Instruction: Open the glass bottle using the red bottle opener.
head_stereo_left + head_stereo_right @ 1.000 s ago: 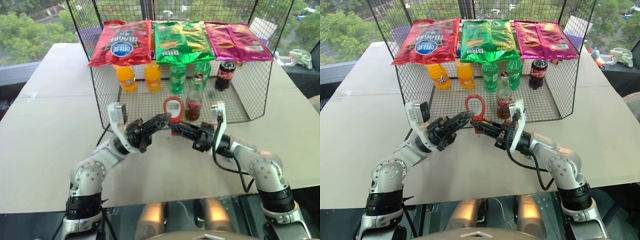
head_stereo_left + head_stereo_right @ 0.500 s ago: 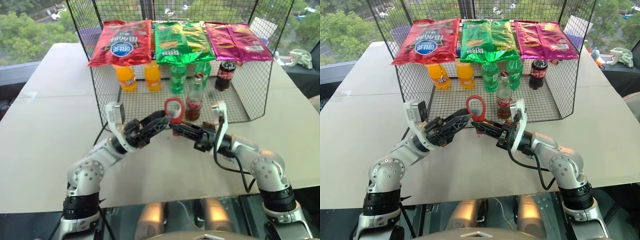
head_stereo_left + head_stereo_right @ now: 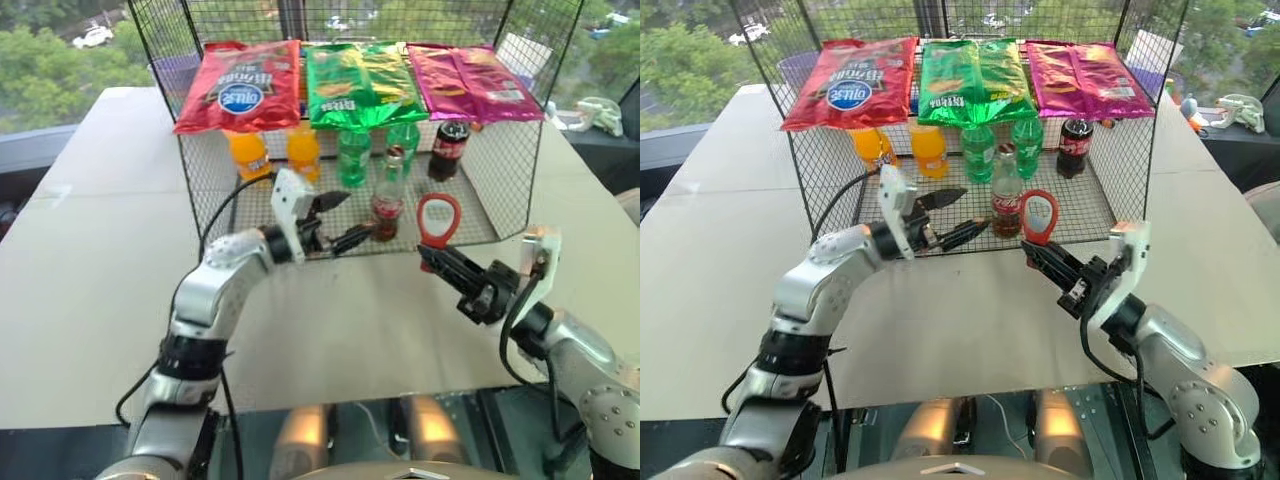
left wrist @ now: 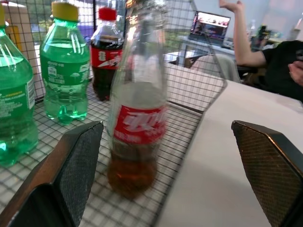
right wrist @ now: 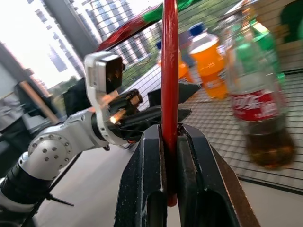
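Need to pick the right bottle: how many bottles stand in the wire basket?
6: two orange back left, two green centre, dark cola back right, glass bottle in front. Others may be hidden.

The glass bottle [image 3: 388, 196] is clear with dark brown cola low inside, a red label with white script and a silver cap. The red bottle opener [image 3: 438, 219] is bright red with a pale inner part in its ring. Behind, two bottles [image 3: 270, 152] hold orange drink, two green bottles [image 3: 354, 157] carry green labels and yellow caps, and a dark cola bottle [image 3: 448, 149] has a red cap and red label. Above lie a red snack bag [image 3: 240, 85] with a blue-and-white emblem, a green bag [image 3: 357, 82] and a magenta bag [image 3: 472, 80]. The wire basket [image 3: 205, 190] is black mesh; the table [image 3: 90, 260] is pale beige. Both grippers have black fingers [image 4: 75, 161] with a fine cross-hatched texture.
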You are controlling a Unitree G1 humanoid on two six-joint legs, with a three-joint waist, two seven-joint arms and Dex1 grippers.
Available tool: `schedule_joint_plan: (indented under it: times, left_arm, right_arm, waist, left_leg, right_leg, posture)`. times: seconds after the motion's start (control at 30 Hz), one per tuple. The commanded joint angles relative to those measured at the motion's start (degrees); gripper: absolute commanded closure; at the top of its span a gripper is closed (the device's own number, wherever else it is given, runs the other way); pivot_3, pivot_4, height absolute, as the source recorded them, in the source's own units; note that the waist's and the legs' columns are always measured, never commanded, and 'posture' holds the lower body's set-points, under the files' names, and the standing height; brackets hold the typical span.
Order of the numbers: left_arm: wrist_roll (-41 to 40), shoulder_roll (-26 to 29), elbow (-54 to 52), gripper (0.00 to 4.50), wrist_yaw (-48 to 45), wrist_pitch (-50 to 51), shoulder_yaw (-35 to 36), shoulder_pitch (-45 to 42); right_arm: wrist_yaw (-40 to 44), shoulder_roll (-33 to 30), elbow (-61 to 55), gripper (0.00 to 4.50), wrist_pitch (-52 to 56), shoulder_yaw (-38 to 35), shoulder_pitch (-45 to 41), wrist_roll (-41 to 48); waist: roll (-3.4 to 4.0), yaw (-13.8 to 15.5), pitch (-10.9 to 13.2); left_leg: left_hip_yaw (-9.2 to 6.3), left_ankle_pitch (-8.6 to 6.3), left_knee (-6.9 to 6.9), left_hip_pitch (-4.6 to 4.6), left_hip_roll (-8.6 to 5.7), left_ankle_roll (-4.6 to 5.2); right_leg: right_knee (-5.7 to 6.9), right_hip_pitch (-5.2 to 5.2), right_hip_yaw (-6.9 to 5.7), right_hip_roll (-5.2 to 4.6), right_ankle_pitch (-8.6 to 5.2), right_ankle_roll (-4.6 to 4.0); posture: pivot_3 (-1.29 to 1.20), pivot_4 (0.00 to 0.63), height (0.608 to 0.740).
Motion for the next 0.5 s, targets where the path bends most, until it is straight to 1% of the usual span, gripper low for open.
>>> schedule_joint_plan:
  times: [0.03,0.17,0.4,0.5]
  left_arm:
    - [3.4,-1.9,7.0,0.02,-2.0,-5.3,-1.3,-4.5]
    - [5.5,-5.1,16.1,0.02,-3.4,-9.7,-1.4,-9.4]
    - [8.0,-9.4,27.6,0.02,-5.6,-15.9,-0.9,-14.8]
    - [8.6,-10.7,31.5,0.83,-6.7,-18.1,-0.6,-16.3]
  right_arm:
    - [-2.8,0.2,-4.6,4.50,-2.6,-1.1,1.6,0.0]
    - [-5.3,0.4,-6.9,4.50,-4.0,-0.4,3.9,-0.7]
    - [-8.3,-0.1,-9.9,4.50,-5.4,0.5,6.9,-1.6]
    - [-9.2,-0.5,-10.8,4.50,-5.8,0.7,7.8,-1.8]
  waist:
    - [-0.01,0.1,0.0]
    - [-0.02,0.2,0.0]
    - [-0.06,0.2,0.0]
    - [-0.07,0.2,0.0]
  left_leg:
    - [0.00,0.00,0.00,-0.02,0.00,0.00]
    - [0.00,-0.01,-0.03,-0.07,-0.01,0.01]
    - [0.00,-0.01,-0.01,-0.08,-0.02,0.03]
    - [-0.01,-0.01,-0.01,-0.08,-0.01,0.03]
  right_leg:
    - [0.00,-0.02,0.00,0.00,0.00,0.00]
    - [-0.02,-0.05,0.00,0.01,-0.01,0.01]
    - [-0.04,-0.03,0.00,-0.01,0.00,0.02]
    - [-0.04,-0.03,-0.01,-0.01,-0.01,0.02]
  posture:
    - [0.00,0.150,0.740]
    - [0.00,0.150,0.740]
    - [0.00,0.150,0.740]
    - [0.00,0.150,0.740]
